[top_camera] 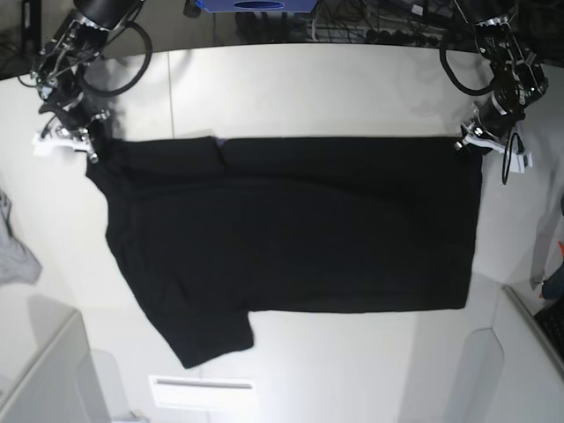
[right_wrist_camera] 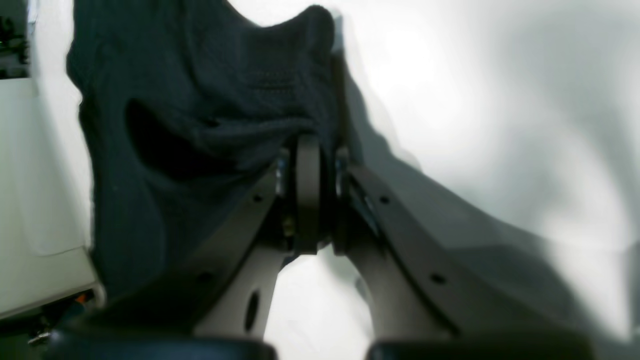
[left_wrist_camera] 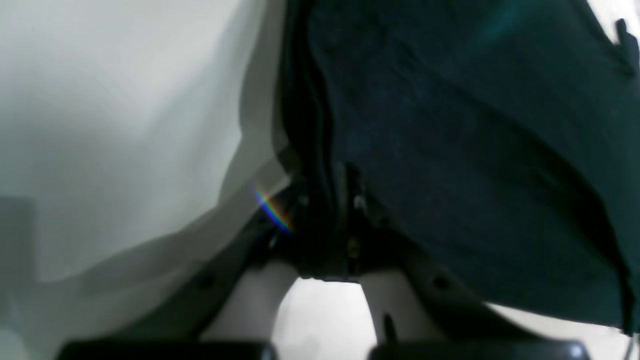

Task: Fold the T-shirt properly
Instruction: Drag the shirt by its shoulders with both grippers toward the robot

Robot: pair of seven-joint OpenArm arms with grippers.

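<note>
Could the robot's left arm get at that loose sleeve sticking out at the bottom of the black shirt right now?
Probably not at once. The left gripper is shut on the T-shirt at its far corner, while the sleeve lies near the opposite side. Nothing blocks the way, but it would have to let go first.

Both wrist views are reading soft and blurred. In the left wrist view the T-shirt (left_wrist_camera: pixel 475 150) is running off the top and right edges, and the fingers (left_wrist_camera: pixel 345 200) of the left gripper (left_wrist_camera: pixel 327 220) are pinching the dark cloth. In the right wrist view the T-shirt is running off the top edge. In the base view a grey cloth (top_camera: pixel 13 251) is being cut by the left edge.
</note>
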